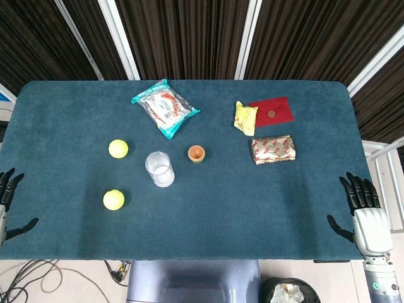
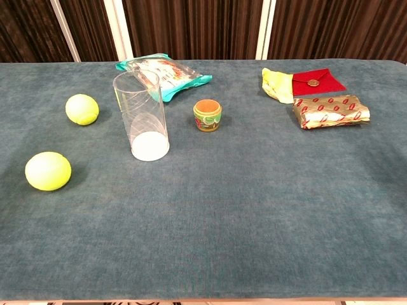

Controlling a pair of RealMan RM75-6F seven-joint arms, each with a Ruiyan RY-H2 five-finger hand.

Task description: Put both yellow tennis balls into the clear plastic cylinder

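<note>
Two yellow tennis balls lie on the blue tabletop (image 1: 252,208), both in its left half: the farther ball (image 1: 118,148) (image 2: 82,109) sits left of the clear plastic cylinder (image 1: 160,168) (image 2: 140,116), and the nearer ball (image 1: 113,199) (image 2: 48,171) rests closer to the front edge, well apart from the first. There is one cylinder, standing upright on its closed base with its long axis vertical and its open mouth pointing up; it is empty, and neither ball touches it. Just right of it stands one small orange cup (image 1: 196,153) (image 2: 207,115), also upright with its mouth up. Behind the cylinder lies one teal-edged snack bag (image 1: 165,107) (image 2: 166,73), flat and turned at a slant. In the right half there are three more things, one of each: a yellow packet (image 1: 245,118) (image 2: 276,84) touching a red envelope (image 1: 273,112) (image 2: 317,81), and nearer the front a gold-and-red wrapped packet (image 1: 273,149) (image 2: 331,110) lying flat with its length running left to right. The head view shows both hands off the tabletop's sides near the front corners: the left hand (image 1: 7,203) at the left edge and the right hand (image 1: 364,211) at the right edge, each with fingers spread apart and holding nothing. Neither hand appears in the chest view.
</note>
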